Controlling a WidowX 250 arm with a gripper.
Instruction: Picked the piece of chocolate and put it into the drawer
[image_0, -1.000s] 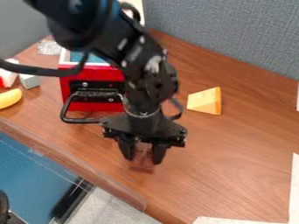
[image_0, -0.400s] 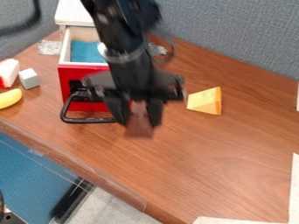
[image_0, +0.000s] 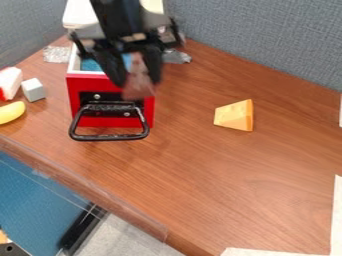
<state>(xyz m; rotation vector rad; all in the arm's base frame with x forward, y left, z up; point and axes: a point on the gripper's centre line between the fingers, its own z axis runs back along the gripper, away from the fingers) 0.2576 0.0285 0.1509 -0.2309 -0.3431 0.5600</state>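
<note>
The black gripper (image_0: 139, 83) hangs in the upper left middle, over the front right part of the red drawer (image_0: 112, 118). It is shut on the brown piece of chocolate (image_0: 138, 86), which hangs down between the fingers and overlaps the drawer's front edge in the view. The drawer stands pulled out, with a blue bottom inside and a black wire handle at its front. Part of its inside is hidden behind the gripper.
At the left lie a yellow banana-like toy (image_0: 11, 112), a grey cube (image_0: 33, 89) and a white and red piece (image_0: 9, 83). A yellow wedge (image_0: 234, 115) sits right of the drawer. Crumpled foil (image_0: 57, 54) lies behind left.
The gripper has risen from low over the table and moved up and left in the view to the drawer, carrying the chocolate. The drawer has stayed in place.
</note>
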